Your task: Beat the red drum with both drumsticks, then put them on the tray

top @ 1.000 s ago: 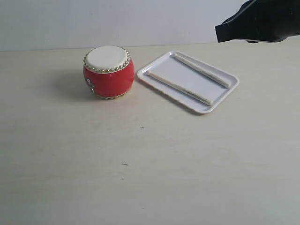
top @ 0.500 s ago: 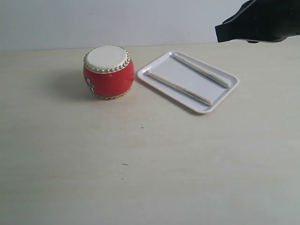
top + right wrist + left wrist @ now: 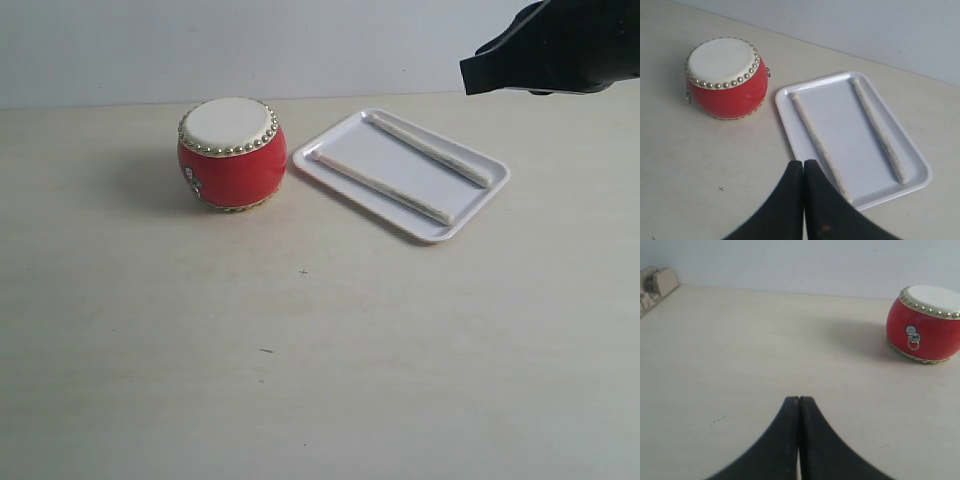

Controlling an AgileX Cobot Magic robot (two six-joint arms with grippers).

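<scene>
Nothing has moved since before: both drumsticks [image 3: 815, 135] lie parallel in the tray [image 3: 455, 222] beside the red drum [image 3: 232, 152], so we keep both grippers' jaws closed, empty

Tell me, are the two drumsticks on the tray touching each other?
Apart. The right wrist view shows the two drumsticks lying along opposite sides of the tray, with bare white tray floor between them.
</scene>
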